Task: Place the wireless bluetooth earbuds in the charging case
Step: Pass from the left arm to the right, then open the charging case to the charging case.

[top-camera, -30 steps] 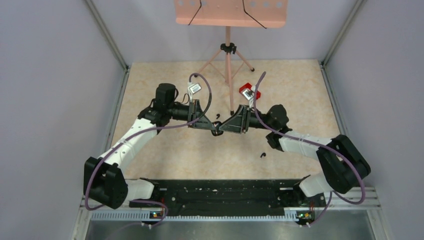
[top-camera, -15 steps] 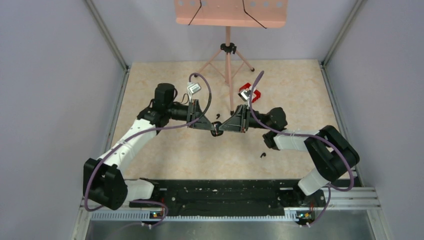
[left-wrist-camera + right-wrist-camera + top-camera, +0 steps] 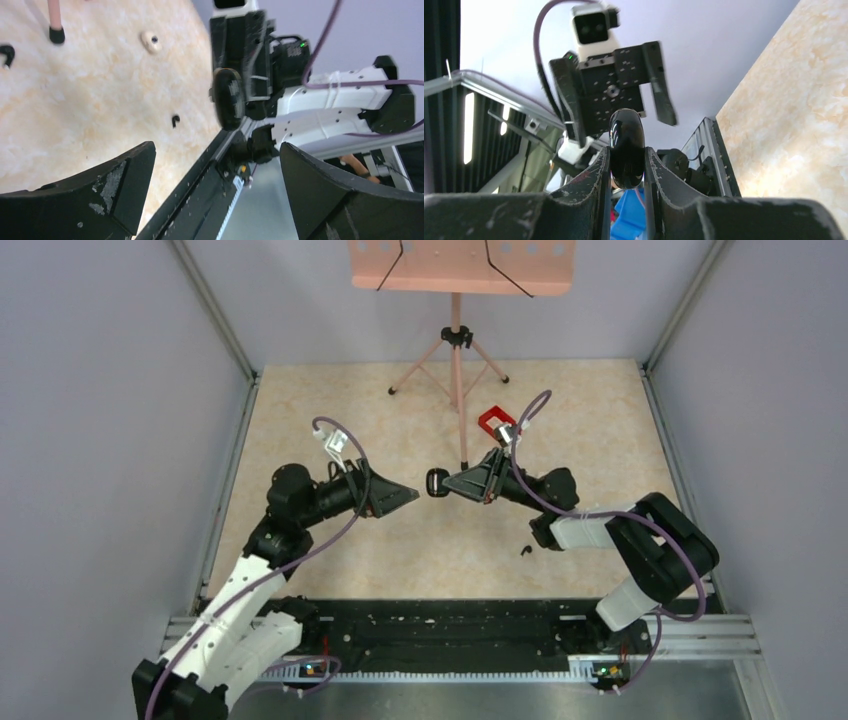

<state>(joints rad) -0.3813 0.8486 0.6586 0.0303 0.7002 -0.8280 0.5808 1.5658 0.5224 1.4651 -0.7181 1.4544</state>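
We count two grippers, one charging case and two earbuds. The right gripper (image 3: 448, 483) is closed on the charging case (image 3: 436, 482). In the right wrist view its two fingers (image 3: 600, 167) press the broad faces of the glossy black shell, which stands on edge between them. The case sits near the middle of the table (image 3: 330, 420), and in the wrist views it looks held off the surface, though we cannot be sure of that. The left gripper (image 3: 405, 497) is at about 8 o'clock from the case and apart from it. Its two fingers are spread wide with nothing between them, and they point toward the case. In the left wrist view both earbuds lie loose on the table. One earbud (image 3: 175, 120) is close to the black rail at the near edge, at about 4 o'clock from the case in the top view. The other earbud (image 3: 6, 54) lies just beside one rubber foot (image 3: 56, 34) of the stand, and we cannot pick it out from above. Neither earbud touches the case or a gripper. One small pale lump with a dark hole (image 3: 150, 41) also rests on the table between them. One red tray (image 3: 493, 421) lies at about 1 o'clock from the case, just beyond the right wrist. One pink music stand (image 3: 457, 335) on three legs stands at 12 o'clock.
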